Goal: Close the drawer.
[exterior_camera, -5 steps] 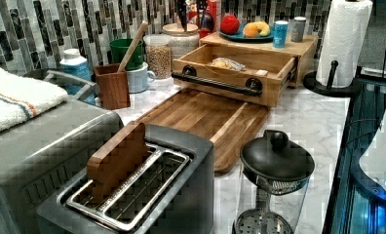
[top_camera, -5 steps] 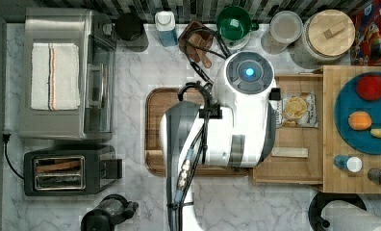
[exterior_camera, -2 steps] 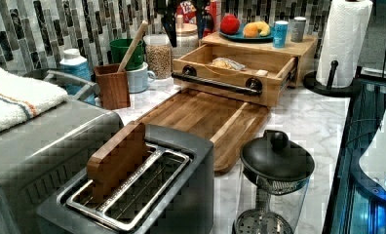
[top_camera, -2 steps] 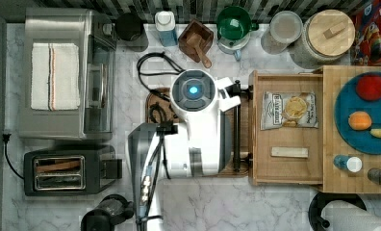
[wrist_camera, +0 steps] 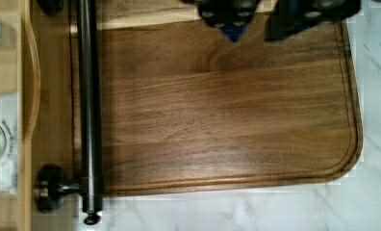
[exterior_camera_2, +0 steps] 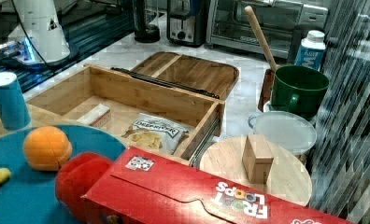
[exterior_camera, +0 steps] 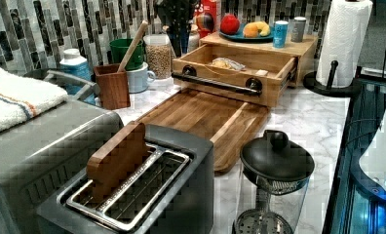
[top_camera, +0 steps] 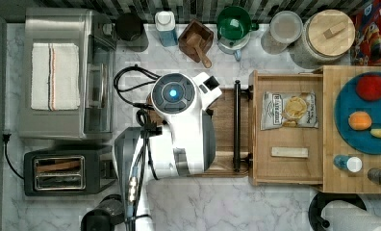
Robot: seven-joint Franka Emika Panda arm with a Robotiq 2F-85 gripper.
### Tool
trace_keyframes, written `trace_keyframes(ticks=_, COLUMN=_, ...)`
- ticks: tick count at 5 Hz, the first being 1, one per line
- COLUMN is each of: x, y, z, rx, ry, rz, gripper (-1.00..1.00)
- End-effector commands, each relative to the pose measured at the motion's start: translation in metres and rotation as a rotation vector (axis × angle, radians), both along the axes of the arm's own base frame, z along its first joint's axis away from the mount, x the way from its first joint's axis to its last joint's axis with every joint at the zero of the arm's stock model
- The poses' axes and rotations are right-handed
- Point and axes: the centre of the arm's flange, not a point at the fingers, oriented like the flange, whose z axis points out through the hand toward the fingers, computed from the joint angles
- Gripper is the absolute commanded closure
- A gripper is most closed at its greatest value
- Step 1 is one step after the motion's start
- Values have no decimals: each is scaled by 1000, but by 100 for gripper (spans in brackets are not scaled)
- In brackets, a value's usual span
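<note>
Hovering claw (wrist_camera: 258, 21) near open drawer (top_camera: 287, 129)

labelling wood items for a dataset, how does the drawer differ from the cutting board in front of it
The drawer is light wood; the cutting board is darker walnut. The drawer is a box with raised walls and a black bar handle, pulled open and holding a chip bag; the cutting board lies flat and bare, with rounded corners. Both are wooden and rectangular.

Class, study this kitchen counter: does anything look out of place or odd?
Yes: a wooden block stands in the toaster slot where bread belongs. The drawer also stands pulled open, with a chip bag inside.
</note>
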Motion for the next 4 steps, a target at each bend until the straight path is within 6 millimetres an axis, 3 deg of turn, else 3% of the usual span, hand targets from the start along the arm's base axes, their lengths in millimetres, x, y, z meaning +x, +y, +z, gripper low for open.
trace_keyframes(ticks=1, x=44, y=-51, z=-85, rx=3, ry=61, rz=47, gripper=100)
trace_keyframes(ticks=2, x=48, y=-57, z=-105, rx=22, ry=36, rz=99, gripper=100)
trace_keyframes(ticks=4, x=36, y=-73, z=-108, rx=43, ry=-50, rz=168, gripper=100)
